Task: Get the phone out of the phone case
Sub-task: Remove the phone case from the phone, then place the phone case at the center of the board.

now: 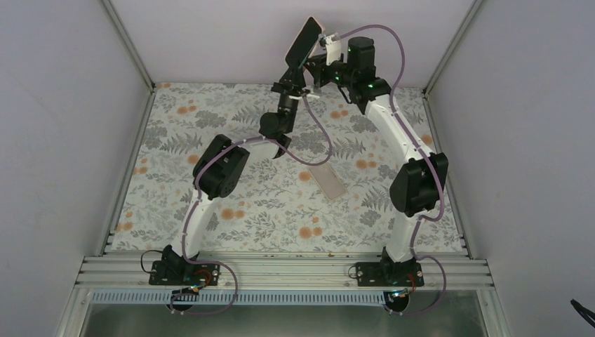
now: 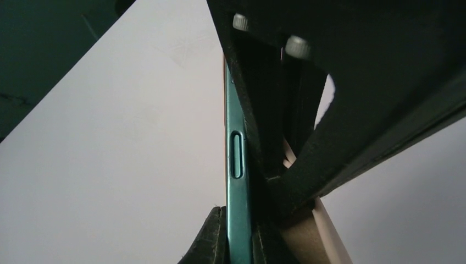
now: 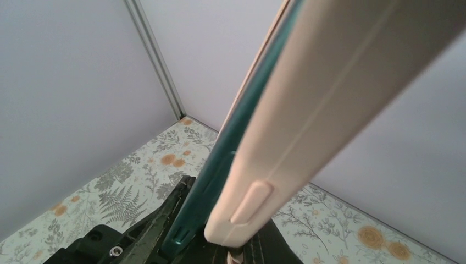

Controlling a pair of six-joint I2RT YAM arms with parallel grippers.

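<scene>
Both arms are raised over the far end of the desk (image 1: 245, 203) and meet high up, in front of the back wall.

Left arm: elbow bent, forearm reaching far and inward, wrist turned upward. The left end effector (image 1: 295, 67) is clamped on the lower end of the teal phone (image 2: 237, 165). In its wrist view I see its fingers (image 2: 211, 242) pressed on both faces of the phone's edge.

Right arm: a taller arc, with the wrist bent toward the left. The right end effector (image 1: 325, 44) is closed on the pink phone case (image 3: 308, 110) near its lower end.

The phone is held aloft and tilted. In the right wrist view its lower edge stands apart from the case.

A clear flat sheet (image 1: 328, 180) lies on the desk between the arms.
</scene>
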